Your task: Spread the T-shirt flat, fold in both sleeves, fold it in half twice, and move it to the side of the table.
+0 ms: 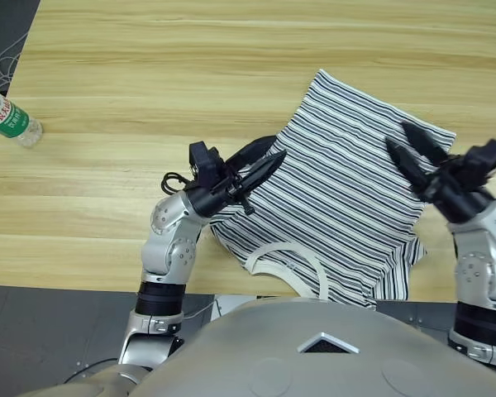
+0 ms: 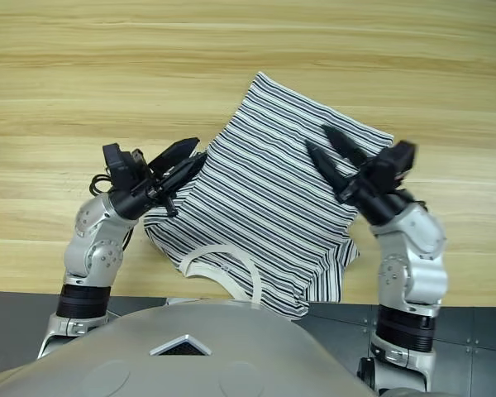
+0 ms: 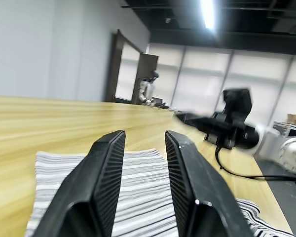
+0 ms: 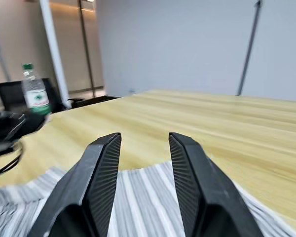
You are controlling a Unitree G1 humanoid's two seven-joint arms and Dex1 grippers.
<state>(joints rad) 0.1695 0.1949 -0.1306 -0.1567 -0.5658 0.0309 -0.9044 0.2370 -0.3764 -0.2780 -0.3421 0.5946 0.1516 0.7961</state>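
Note:
A black-and-white striped T-shirt lies spread out and skewed near the table's front edge, its white collar toward me. My left gripper hovers open over the shirt's left edge, fingers pointing right, nothing between them. My right gripper hangs open above the shirt's right side, fingers pointing up-left, holding nothing. In the left wrist view the left gripper is over striped cloth, with the right gripper farther off. The right wrist view has the right gripper above the striped cloth.
A plastic water bottle with a green label lies at the table's far left edge; it also stands out as the bottle in the right wrist view. The wooden table stretches wide behind and left of the shirt.

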